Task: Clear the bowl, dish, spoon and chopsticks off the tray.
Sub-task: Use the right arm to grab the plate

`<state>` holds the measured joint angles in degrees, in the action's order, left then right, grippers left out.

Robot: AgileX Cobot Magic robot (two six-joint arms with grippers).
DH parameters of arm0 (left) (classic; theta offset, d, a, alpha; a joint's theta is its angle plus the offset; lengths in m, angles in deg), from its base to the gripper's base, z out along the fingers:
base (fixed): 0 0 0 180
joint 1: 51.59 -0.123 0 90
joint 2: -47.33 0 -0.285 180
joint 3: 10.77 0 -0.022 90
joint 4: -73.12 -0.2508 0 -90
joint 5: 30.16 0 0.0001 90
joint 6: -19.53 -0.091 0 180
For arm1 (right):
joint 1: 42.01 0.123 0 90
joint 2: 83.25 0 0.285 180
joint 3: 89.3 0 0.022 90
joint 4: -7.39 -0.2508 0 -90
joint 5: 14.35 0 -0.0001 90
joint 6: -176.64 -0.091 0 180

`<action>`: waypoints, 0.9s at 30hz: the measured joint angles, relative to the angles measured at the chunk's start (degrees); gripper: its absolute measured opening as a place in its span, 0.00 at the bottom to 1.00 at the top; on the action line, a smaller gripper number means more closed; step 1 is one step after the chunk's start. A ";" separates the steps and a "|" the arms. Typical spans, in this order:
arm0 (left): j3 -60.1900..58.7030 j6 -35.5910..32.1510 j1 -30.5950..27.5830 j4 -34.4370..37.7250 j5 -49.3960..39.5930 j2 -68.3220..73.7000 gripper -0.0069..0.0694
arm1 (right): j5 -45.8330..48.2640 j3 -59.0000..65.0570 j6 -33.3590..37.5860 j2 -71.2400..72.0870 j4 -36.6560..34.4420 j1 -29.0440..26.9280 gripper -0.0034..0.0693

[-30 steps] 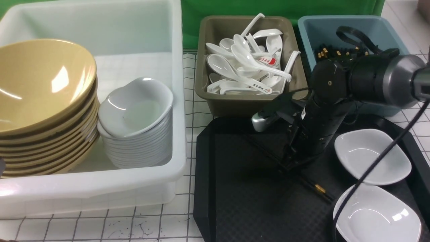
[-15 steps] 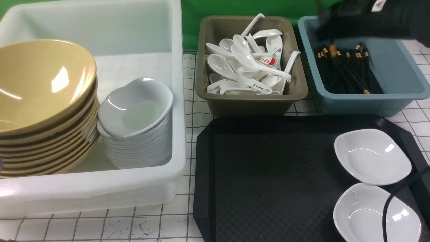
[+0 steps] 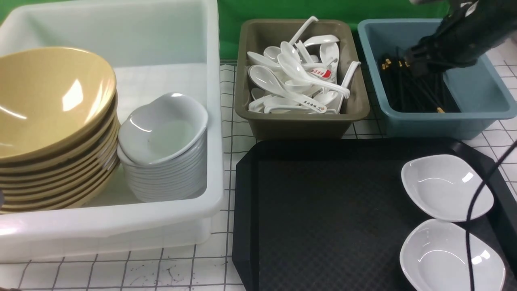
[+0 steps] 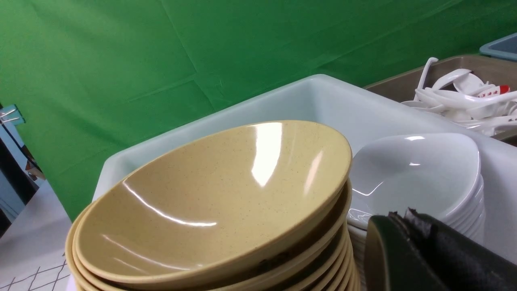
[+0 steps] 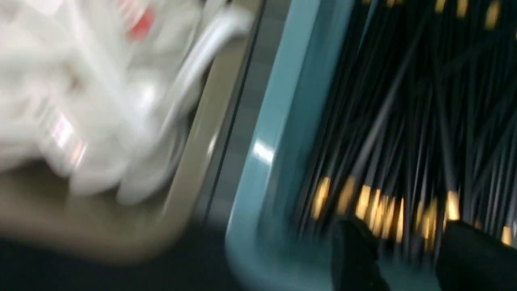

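Since 1 s earlier the right arm (image 3: 464, 32) had left the tray (image 3: 323, 226) and hung over the blue tub (image 3: 424, 125). The right jaws stood apart above the chopsticks (image 3: 408, 91), thin black gold-tipped sticks lying in that tub. The black, diamond-textured tray carried 2 glossy white dishes (image 3: 446, 188). The left jaws were together near the yellow bowls (image 4: 210, 202).

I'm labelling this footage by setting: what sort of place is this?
Probably a staged dish-return station, not a real kitchen: green backdrop, white tub of stacked yellow bowls, olive tub of spoons, black canteen tray.
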<state>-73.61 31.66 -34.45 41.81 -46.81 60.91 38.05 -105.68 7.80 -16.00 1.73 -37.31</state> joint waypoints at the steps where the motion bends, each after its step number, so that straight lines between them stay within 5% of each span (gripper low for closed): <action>1: 0.00 0.00 0.00 0.00 0.13 0.00 0.07 | 3.94 1.35 0.92 1.77 -0.05 0.00 0.51; 6: 0.00 0.00 0.00 0.00 0.40 0.00 0.07 | 14.90 19.13 3.07 8.10 -0.30 0.00 0.51; 12: 0.00 0.43 0.00 0.00 0.66 0.00 0.07 | 10.81 38.03 4.64 10.19 0.09 0.00 0.51; 27: 0.00 1.72 0.00 0.00 0.63 0.00 0.07 | 8.07 35.71 1.89 11.77 2.66 0.00 0.51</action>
<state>-73.61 33.38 -34.45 41.81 -46.18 60.91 46.11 -69.97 9.69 -4.23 4.40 -37.31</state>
